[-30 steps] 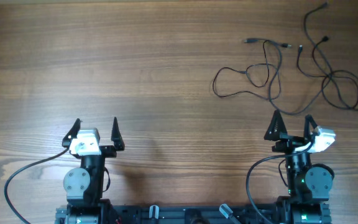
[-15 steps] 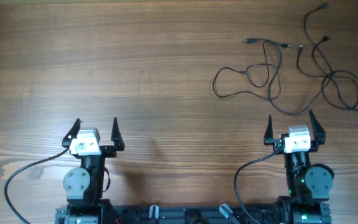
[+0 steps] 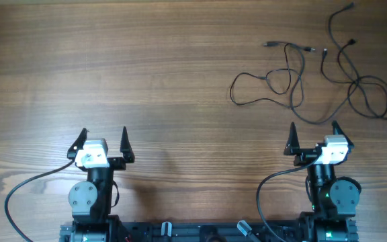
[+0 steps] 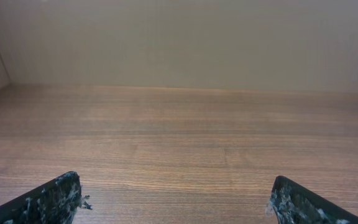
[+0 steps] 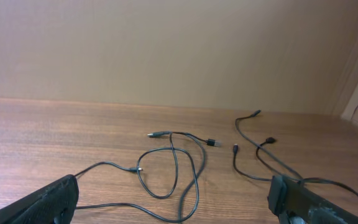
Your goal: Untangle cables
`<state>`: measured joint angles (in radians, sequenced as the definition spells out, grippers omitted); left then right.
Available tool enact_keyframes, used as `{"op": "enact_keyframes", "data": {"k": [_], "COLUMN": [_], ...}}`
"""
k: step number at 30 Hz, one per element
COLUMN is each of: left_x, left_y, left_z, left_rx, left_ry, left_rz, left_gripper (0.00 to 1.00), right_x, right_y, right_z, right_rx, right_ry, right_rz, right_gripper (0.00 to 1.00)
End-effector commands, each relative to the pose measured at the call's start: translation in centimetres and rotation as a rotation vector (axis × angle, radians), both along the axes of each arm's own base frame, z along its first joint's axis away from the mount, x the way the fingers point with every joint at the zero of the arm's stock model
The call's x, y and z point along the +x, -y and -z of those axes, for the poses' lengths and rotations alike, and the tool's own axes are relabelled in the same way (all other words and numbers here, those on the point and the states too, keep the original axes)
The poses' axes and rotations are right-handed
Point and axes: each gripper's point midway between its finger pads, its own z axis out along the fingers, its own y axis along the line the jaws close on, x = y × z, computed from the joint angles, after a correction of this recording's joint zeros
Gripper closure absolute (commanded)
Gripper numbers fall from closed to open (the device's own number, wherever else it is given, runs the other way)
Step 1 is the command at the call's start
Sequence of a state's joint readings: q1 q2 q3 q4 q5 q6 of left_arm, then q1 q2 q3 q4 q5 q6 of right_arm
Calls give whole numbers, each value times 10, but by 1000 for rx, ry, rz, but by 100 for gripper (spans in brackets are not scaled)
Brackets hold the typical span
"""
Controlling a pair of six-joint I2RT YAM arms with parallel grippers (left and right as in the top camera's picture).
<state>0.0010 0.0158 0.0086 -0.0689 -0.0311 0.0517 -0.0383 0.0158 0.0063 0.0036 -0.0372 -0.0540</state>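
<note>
Plainly, the cables [image 3: 295, 94] lie tangled on the table [image 3: 146, 67] toward two o'clock in the overhead view. The left gripper [image 3: 103, 131] at seven o'clock and the right gripper [image 3: 313, 128] at five o'clock both gape wide, holding nothing; the right's tips sit near the lowest loop.

cables [image 3: 295, 94]: on table [image 3: 180, 67], far right
left gripper [image 3: 104, 132]: near left
right gripper [image 3: 314, 126]: near right, just before cables

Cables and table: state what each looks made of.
Cables: thin black cords, probably rubber or plastic sheathing, matte, lying in loose curves; one plug tip looks silvery, likely metal. Table: wood or wood-look laminate, brown grain lines, low sheen.
</note>
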Motion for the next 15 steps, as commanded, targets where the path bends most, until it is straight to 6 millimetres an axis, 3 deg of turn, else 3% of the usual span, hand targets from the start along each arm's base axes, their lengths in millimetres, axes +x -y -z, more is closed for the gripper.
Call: {"op": "enact_keyframes", "data": {"k": [1, 15], "left_x": [0, 0], "left_y": [2, 2], "left_z": [2, 2], "left_rx": [19, 19], "left_ry": [-7, -7], "left_rz": [9, 9], "left_gripper": [0, 0], "right_x": [-1, -1], "right_y": [-3, -3], "right_z": [-2, -2], "right_rx": [28, 28], "right_ry": [10, 10], "right_rz": [-15, -15], "right_gripper": [0, 0]}}
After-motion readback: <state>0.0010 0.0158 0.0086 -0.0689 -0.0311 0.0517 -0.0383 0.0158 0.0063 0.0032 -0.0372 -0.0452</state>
